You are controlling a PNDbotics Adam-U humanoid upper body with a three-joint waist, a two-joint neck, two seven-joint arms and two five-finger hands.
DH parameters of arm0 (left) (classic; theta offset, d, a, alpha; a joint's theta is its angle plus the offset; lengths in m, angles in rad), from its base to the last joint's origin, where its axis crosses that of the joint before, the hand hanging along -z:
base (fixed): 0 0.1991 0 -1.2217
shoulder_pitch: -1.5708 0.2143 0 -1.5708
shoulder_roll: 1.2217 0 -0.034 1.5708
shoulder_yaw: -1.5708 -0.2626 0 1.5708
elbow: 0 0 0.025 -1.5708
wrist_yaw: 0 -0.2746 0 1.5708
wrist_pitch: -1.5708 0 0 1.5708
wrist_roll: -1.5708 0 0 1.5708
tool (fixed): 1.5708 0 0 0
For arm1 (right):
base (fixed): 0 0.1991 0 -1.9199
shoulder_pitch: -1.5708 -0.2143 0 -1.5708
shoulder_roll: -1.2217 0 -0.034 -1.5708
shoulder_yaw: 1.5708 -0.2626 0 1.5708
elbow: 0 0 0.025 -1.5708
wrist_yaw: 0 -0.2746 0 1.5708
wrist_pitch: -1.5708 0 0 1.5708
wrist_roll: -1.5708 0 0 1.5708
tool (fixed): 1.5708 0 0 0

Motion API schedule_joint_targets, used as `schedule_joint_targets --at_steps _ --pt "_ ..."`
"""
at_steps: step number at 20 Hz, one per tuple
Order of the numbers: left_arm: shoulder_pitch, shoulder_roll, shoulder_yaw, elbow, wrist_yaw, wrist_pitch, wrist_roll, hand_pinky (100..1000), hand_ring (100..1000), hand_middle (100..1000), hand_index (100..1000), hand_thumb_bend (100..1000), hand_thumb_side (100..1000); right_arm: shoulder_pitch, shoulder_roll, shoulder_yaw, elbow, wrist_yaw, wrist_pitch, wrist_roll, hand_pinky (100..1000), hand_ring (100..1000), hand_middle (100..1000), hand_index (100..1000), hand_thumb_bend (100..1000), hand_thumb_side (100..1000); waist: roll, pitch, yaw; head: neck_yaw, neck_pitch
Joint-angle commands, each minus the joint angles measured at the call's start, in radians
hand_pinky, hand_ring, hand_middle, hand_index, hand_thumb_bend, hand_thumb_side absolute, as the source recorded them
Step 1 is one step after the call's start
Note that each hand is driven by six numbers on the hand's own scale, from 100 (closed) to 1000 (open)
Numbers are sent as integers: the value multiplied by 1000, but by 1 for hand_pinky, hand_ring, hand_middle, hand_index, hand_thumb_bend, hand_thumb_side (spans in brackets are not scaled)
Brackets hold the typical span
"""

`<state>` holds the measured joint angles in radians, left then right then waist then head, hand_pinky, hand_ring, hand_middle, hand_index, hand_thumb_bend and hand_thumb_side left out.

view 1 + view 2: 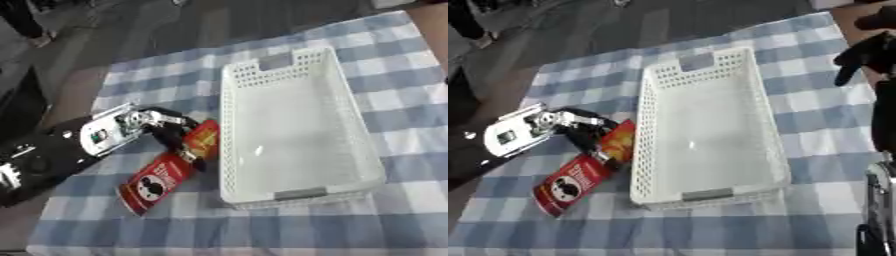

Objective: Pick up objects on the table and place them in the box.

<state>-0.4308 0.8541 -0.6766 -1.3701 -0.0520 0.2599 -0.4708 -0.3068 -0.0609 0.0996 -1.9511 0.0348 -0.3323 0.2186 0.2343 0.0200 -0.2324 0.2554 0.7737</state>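
Beside white basket (297,120): red cylindrical can (166,172), lying flat.

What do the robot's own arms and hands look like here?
The left arm is black with a silver-white wrist block bearing a small dark mark, ending in a black-fingered left hand. The right hand is black too, with a silver arm part below it.

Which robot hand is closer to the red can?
Left. The left hand has its fingers curled over the red can beside the basket; the right hand hangs to the right of the basket.
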Motion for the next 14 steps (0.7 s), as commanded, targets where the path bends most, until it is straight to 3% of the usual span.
schedule_joint_targets --at_steps 1,10,11,12,13,14 --pt "33 16 -8 20 -36 -19 -19 845 856 953 1000 975 442 -21 9 6 -25 -5 -2 2 316 483 649 774 100 1000 -8 2 -1 3 -4" --pt "56 21 -4 14 -53 -41 -49 851 860 955 1000 981 453 -35 6 5 -27 -4 -6 -1 317 483 648 773 100 1000 -8 9 -5 1 -4" --pt "56 18 -4 14 -54 -39 -49 838 851 951 1000 957 410 -37 6 5 -27 -4 -7 -1 317 483 648 773 100 1000 -8 9 -6 1 -4" --pt "55 15 -4 15 -55 -37 -49 844 855 952 1000 964 423 -37 6 5 -27 -4 -7 -1 317 483 648 773 100 1000 -8 9 -6 1 -4" --pt "55 12 -2 17 -59 -35 -45 795 826 942 1000 902 308 -38 6 5 -27 -4 -7 -1 317 483 648 773 100 1000 -8 10 -6 0 -4" --pt "56 7 2 22 -69 -33 -35 783 819 940 1000 888 280 -38 7 5 -27 -4 -7 -1 317 483 648 773 100 1000 -8 10 -6 -1 -4"
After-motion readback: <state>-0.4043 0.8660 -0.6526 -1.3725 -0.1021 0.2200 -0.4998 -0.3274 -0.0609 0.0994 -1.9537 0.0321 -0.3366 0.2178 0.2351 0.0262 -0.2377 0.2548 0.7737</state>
